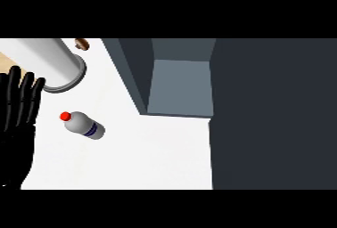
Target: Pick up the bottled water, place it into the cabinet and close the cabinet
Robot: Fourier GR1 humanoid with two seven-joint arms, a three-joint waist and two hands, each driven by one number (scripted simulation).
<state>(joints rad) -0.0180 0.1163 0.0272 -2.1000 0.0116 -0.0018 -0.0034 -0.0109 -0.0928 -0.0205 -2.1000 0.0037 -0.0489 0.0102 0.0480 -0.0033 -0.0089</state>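
Left hand [16, 133] is parked at the left edge of the head view, just left of the bottled water [84, 125]. The fingers [26, 91] are straight, pointing up and a bit apart, and they aren't wrapped around anything. There's a strip of bare counter between the hand and the bottle, so no contact.

The bottle itself is white-grey with a red cap [64, 116] and a dark blue band on the body. It sits on the white counter [132, 156] out in the open. The cap end points up-left in the view, and from this steep angle I honestly can't tell if it's standing or lying down.

Above the bottle, and a little left of it, there's a big white cylinder [49, 60] with a grey ring at its base. It's near the bottle but not touching. A small brown thing [81, 43] peeks out just past the cylinder's top, too small to identify.

Right of the bottle and further up is the cabinet [179, 89], with its grey-blue inside showing. Well apart from the bottle, further right still, a big dark panel [273, 116] fills that whole side.
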